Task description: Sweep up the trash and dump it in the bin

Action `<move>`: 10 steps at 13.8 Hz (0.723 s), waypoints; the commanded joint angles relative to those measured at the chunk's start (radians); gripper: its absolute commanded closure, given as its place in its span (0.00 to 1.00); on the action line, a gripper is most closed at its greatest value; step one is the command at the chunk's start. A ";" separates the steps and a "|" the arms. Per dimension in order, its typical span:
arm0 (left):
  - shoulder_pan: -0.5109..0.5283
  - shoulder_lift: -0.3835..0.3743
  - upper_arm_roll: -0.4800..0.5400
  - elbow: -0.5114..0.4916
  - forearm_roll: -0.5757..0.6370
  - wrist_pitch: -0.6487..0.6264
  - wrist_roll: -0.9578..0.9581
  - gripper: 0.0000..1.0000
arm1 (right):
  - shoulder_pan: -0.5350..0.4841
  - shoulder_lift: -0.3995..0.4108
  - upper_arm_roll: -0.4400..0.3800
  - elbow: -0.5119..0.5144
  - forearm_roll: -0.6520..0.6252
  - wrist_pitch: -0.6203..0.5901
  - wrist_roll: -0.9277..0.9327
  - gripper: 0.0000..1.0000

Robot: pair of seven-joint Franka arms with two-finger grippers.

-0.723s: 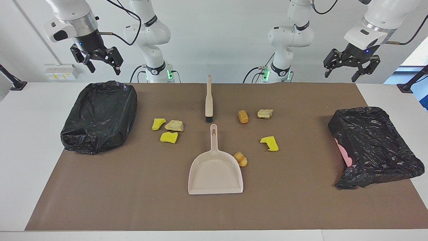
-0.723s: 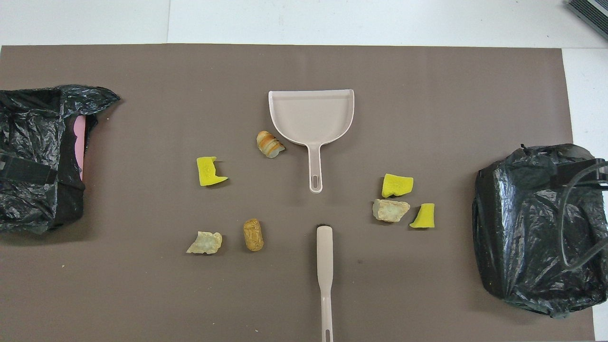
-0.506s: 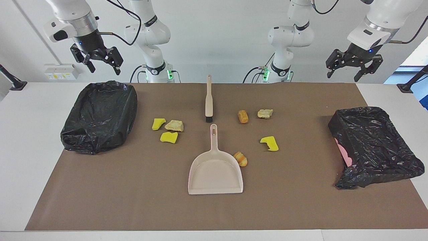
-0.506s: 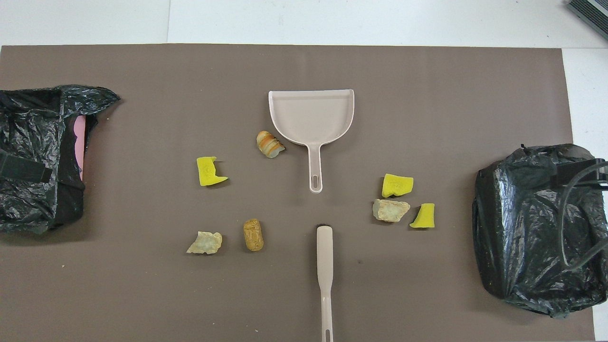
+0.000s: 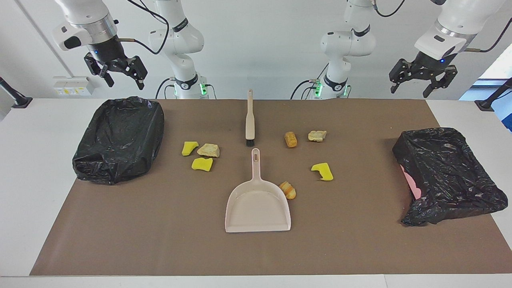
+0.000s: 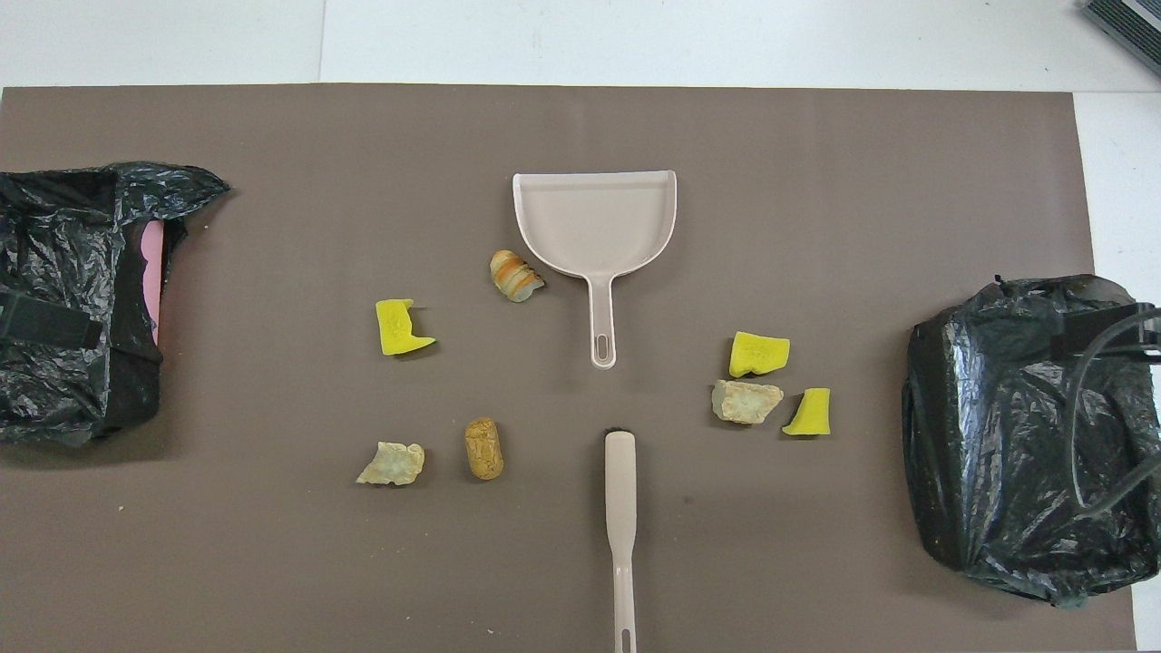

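Several small trash chunks lie on the brown mat: yellow (image 5: 202, 164), tan (image 5: 208, 150) and yellow (image 5: 189, 148) together toward the right arm's end; orange-brown (image 5: 291, 139), tan (image 5: 317, 135) and yellow (image 5: 322, 171) toward the left arm's end. One bread-like chunk (image 6: 516, 275) lies beside the beige dustpan (image 5: 258, 208). The beige brush (image 5: 249, 118) lies nearer the robots than the dustpan, bristles toward its handle. My right gripper (image 5: 125, 82) hangs open and empty high above the bin (image 5: 120, 138) at its end. My left gripper (image 5: 412, 90) hangs open and empty high at its own end.
Both bins are lined with black bags; the one at the left arm's end (image 5: 448, 174) shows a pink wall. The mat (image 6: 816, 181) covers most of the white table. Bare mat lies farther from the robots than the dustpan.
My left gripper has not moved. The right gripper, the brush, the dustpan and the trash have not moved.
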 commanded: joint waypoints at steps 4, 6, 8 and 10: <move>-0.030 -0.039 -0.014 -0.053 0.012 0.004 -0.018 0.00 | -0.011 -0.015 0.008 -0.036 -0.025 0.017 -0.030 0.00; -0.034 -0.043 -0.017 -0.057 0.011 0.003 -0.018 0.00 | -0.001 0.000 0.009 -0.066 -0.013 0.035 -0.015 0.00; -0.060 -0.053 -0.017 -0.072 0.011 0.003 -0.019 0.00 | 0.038 0.036 0.032 -0.138 -0.007 0.159 0.060 0.00; -0.086 -0.076 -0.017 -0.110 0.011 0.013 -0.048 0.00 | 0.061 0.092 0.034 -0.139 -0.007 0.203 0.086 0.00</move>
